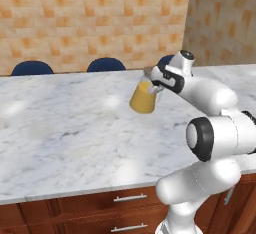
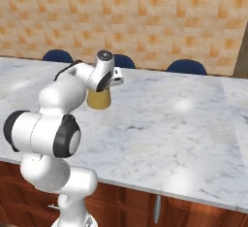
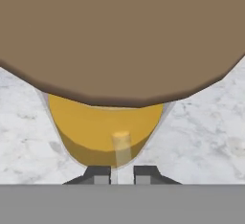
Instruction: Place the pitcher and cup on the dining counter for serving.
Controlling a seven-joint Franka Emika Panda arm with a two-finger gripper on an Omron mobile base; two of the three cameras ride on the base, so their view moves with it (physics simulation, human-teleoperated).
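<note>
The pitcher [image 1: 141,99] is a clear glass cone of orange-yellow liquid with a round brown lid [image 3: 119,36]. It hangs slightly tilted just over the dining counter [image 1: 60,128], toward its far side. My gripper [image 1: 152,85] is shut on the pitcher's handle from the right. In the hand view the fingertips [image 3: 98,174] pinch a thin glass strip, with the liquid [image 3: 105,127] just beyond. From the right base view the arm partly covers the pitcher [image 2: 99,100] and the gripper [image 2: 114,80]. I cannot tell whether its base touches the marble. The cup is out of view.
Blue chair backs [image 1: 32,68] [image 1: 106,64] [image 2: 186,66] line the far edge of the counter before an orange tiled wall. Reddish-brown drawers [image 1: 125,198] run under the near edge. Wide bare marble [image 2: 184,124] stretches on both sides of the pitcher.
</note>
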